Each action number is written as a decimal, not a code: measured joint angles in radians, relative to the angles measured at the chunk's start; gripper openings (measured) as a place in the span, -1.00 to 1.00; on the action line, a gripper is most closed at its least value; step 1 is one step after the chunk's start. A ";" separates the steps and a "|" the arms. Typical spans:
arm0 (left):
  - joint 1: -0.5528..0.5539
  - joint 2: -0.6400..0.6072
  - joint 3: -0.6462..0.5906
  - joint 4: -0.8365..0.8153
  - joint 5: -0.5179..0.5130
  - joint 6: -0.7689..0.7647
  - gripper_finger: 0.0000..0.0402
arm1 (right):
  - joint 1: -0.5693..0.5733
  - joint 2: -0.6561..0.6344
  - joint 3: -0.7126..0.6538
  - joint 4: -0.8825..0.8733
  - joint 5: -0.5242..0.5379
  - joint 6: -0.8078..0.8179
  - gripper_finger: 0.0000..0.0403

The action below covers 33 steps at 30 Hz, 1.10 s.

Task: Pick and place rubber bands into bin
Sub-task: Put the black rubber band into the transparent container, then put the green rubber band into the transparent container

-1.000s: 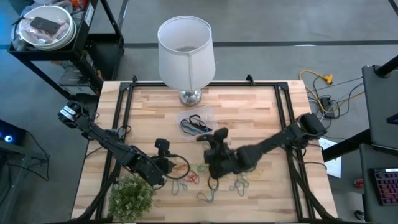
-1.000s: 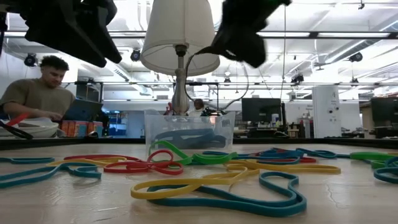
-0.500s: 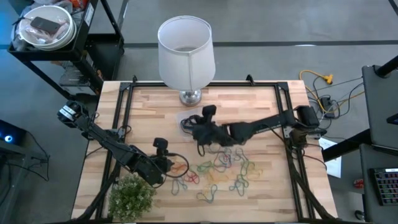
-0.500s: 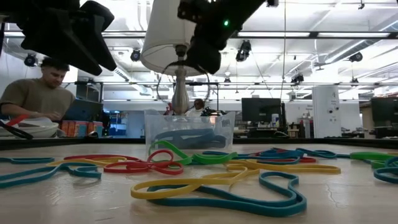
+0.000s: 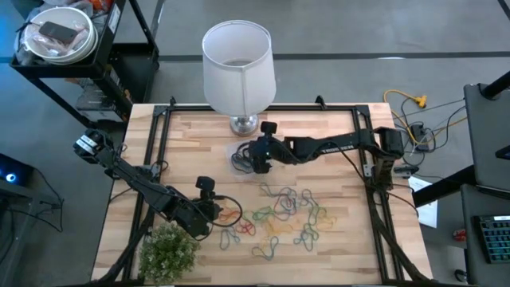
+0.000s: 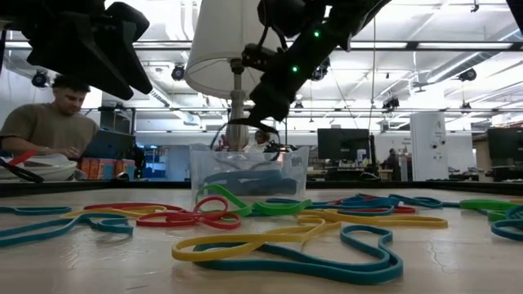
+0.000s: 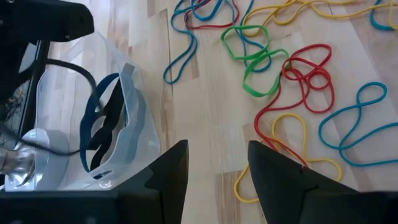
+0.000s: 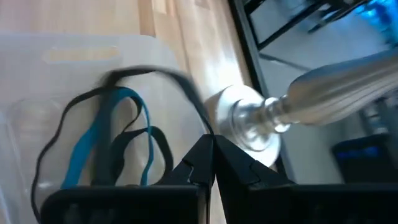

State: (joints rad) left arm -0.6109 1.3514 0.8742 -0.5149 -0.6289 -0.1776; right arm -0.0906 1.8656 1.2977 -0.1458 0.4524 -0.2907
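Several coloured rubber bands (image 5: 280, 219) lie loose on the wooden table, also seen in the low view (image 6: 245, 220) and the left wrist view (image 7: 280, 68). The see-through bin (image 5: 252, 156) stands near the lamp base and holds blue and black bands (image 8: 118, 143). My right gripper (image 5: 260, 159) hovers over the bin (image 6: 249, 171), shut on a thin black rubber band (image 6: 233, 126). My left gripper (image 5: 209, 209) hangs open above the table's near left part, beside the pile, touching nothing (image 7: 217, 168). My right gripper (image 8: 210, 149) pinches a black rubber band (image 8: 186, 93) between its shut fingertips, coming from above and slanting down. The band hangs slack below the fingers as a loop (image 6: 222, 137), reaching down to the bin's open top.
A lamp with a white shade (image 5: 237, 64) and metal base (image 5: 244, 123) stands just beyond the bin. A green plant (image 5: 169, 251) sits at the near left corner. Black cables trail by the left arm. A person sits behind the table (image 6: 49, 122).
My right gripper has travelled from above the pile in the table's middle toward the far edge and now stands over the bin, carrying the black band with it. The left arm has kept still.
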 joint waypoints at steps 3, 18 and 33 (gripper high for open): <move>0.000 0.000 0.000 0.000 0.000 0.000 -0.25 | -0.019 0.000 -0.002 0.000 -0.074 0.037 -0.96; 0.000 0.000 0.000 0.002 0.000 0.000 -0.25 | -0.041 0.001 -0.005 -0.023 -0.227 0.082 -0.54; 0.000 0.002 -0.011 0.011 0.029 -0.001 -0.25 | 0.046 -0.045 -0.005 -0.254 -0.399 0.026 -0.21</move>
State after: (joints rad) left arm -0.6109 1.3533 0.8635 -0.5041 -0.6001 -0.1788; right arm -0.0444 1.8204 1.2926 -0.3996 0.0537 -0.2646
